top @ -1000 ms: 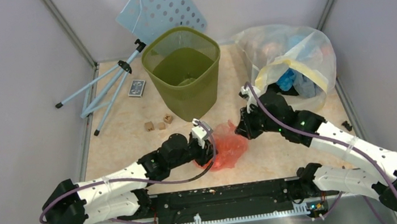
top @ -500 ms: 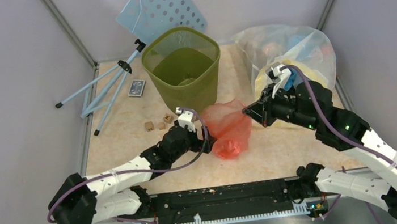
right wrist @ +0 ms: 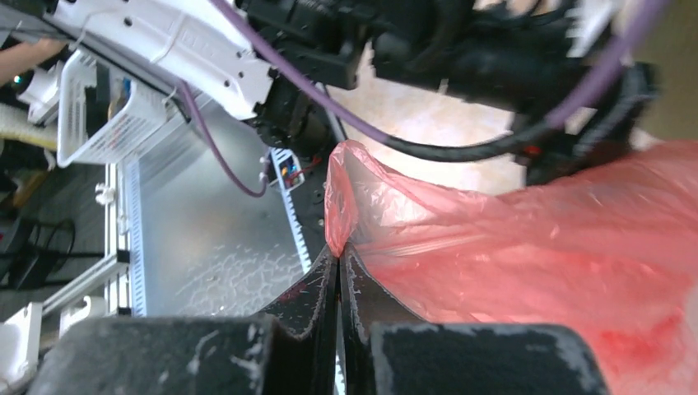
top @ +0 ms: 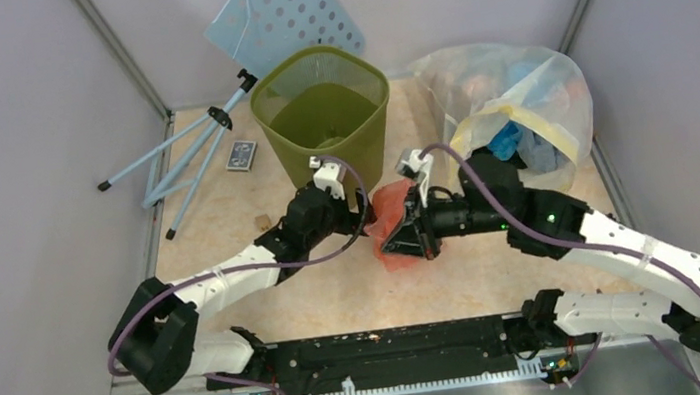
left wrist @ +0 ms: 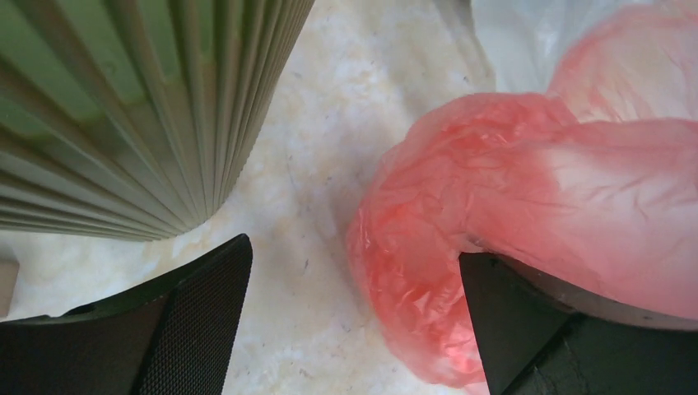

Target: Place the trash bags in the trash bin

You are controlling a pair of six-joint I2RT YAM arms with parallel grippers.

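Towards the left of the centre in the top view, the left claw [left wrist: 354,257] stood with its fingers wide apart. One second before it was nearly closed on the thin, crinkly, translucent orange-red plastic trash bag [top: 389,205], so it had released it. Its wrist view showed the bag's edge between the open fingers and against the right one, not clamped.

Just above it stood the olive-green plastic trash bin with ribbed tapering sides [top: 370,150]. The bag had travelled from the lower centre up to the foot of this bin, but it remained outside it, over the table [top: 228,222].

To the right, the right claw [right wrist: 339,262] had swung in from the right side and was pressed together on a fold of the bag. I judge that the bag had passed to the right arm, and lifting it over the rim was yet to be done.

The right arm covered much of the bag from above. I could not tell whether the bag hung free or touched the table, nor whether it was one bag or several.
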